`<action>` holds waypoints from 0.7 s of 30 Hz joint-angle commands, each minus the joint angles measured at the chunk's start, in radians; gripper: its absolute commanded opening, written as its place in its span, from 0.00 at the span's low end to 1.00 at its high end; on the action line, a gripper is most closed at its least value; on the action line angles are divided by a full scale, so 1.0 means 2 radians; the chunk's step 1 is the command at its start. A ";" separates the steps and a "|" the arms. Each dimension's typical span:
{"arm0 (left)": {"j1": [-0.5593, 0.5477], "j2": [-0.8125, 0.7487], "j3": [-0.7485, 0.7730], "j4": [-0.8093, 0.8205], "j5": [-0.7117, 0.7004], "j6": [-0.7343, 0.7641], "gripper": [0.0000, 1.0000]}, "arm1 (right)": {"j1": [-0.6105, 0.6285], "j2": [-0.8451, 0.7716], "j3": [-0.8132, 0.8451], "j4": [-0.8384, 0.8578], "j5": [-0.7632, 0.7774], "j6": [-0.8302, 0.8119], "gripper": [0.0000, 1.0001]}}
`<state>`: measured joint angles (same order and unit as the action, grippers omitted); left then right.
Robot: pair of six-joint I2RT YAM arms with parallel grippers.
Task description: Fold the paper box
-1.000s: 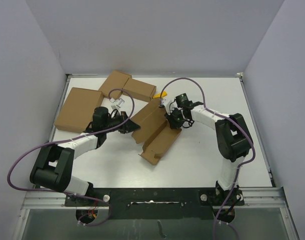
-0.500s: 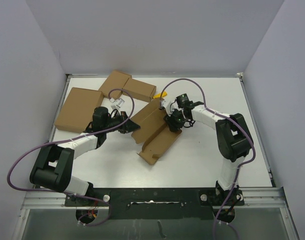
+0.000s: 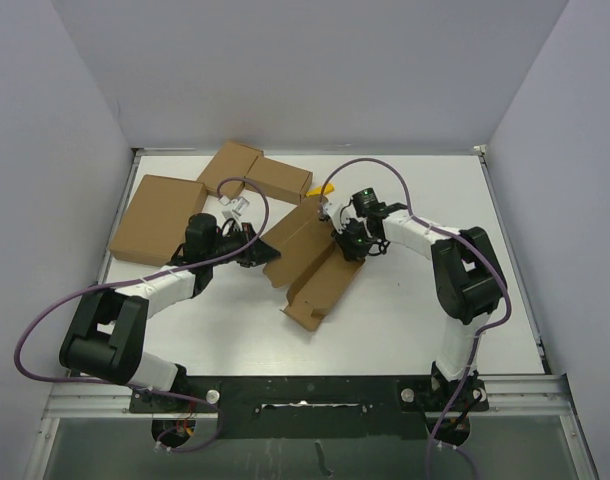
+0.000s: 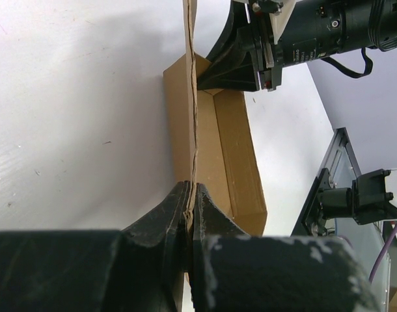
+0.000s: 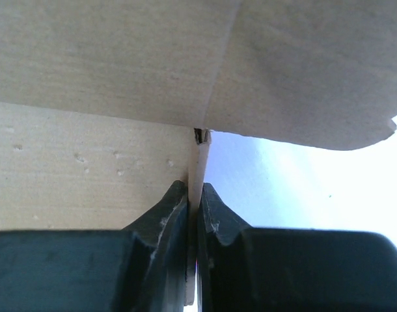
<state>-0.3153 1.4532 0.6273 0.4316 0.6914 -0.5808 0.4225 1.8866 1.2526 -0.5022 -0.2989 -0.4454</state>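
Note:
The brown paper box lies partly folded in the middle of the table, one long side standing up. My left gripper is shut on the edge of its left flap; in the left wrist view the jaws pinch the cardboard edge seen end-on at the gripper. My right gripper is shut on the right wall of the box; in the right wrist view the thin cardboard edge sits between the closed jaws at the gripper.
Several flat brown cardboard pieces and folded boxes lie at the back left. A small yellow object lies behind the box. A purple cable loops over the left arm.
The box's near end has shifted slightly to the right and the right gripper has moved a little with its wall. The left gripper has stayed put.

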 commanded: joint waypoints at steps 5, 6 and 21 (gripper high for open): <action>0.000 -0.028 0.012 0.019 0.006 0.007 0.00 | 0.004 -0.024 0.006 0.016 0.029 0.015 0.00; 0.000 -0.029 0.012 0.020 0.006 0.008 0.00 | 0.002 -0.024 0.007 0.014 0.018 0.014 0.00; -0.021 -0.094 0.019 -0.018 -0.018 0.077 0.00 | -0.063 -0.130 -0.009 -0.013 -0.201 -0.006 0.61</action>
<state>-0.3279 1.3598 0.6273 0.4034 0.6792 -0.5140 0.3386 1.7374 1.2438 -0.5308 -0.5179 -0.4309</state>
